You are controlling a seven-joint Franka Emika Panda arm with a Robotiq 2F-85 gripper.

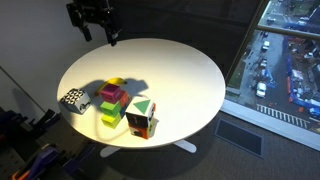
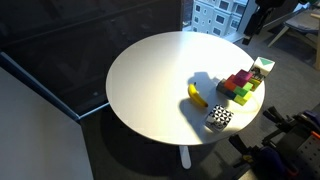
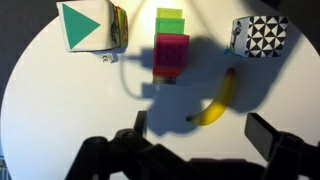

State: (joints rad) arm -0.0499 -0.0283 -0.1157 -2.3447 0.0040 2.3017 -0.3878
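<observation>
Gripper [image 1: 101, 36] hangs high over the round white worktop [image 1: 185, 70], jaws spread wide and holding nothing; it touches no object.

Wrist view looks straight down past both fingers; from that height all four objects fit in one picture, which probably explains the high pose.

Banana [image 3: 218, 98] is the nearest thing to the gripper; it lies flat on its curved side, the only way such a shape rests steady; it sits between the coloured blocks [image 3: 170, 45] and the black-and-white patterned cube [image 3: 258, 38], near both and seemingly clear of each.

Coloured blocks: green and magenta, with yellow showing in an exterior view [image 1: 115, 84]; whether they are stacked or clipped in a row is hard to tell at this size.

White box with a green triangle [image 3: 88, 25] stands on the blocks' other side, well apart from the banana.

All four crowd one side of the worktop, the gripper's side; their shadows overlap under a strong light.
</observation>
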